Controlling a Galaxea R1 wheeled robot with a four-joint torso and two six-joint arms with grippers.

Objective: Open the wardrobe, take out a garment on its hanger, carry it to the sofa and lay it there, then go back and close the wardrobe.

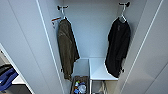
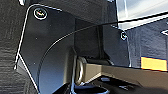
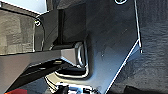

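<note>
The wardrobe [image 1: 95,37] was seen open, the garment [image 1: 117,47] hung on its hanger [image 1: 122,15] inside, while both hands were open.

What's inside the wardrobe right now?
Inside the wardrobe: an olive jacket hanging left, the black garment on its white hanger right, and a box of items low down. Anything behind the clothes is covered.
</note>
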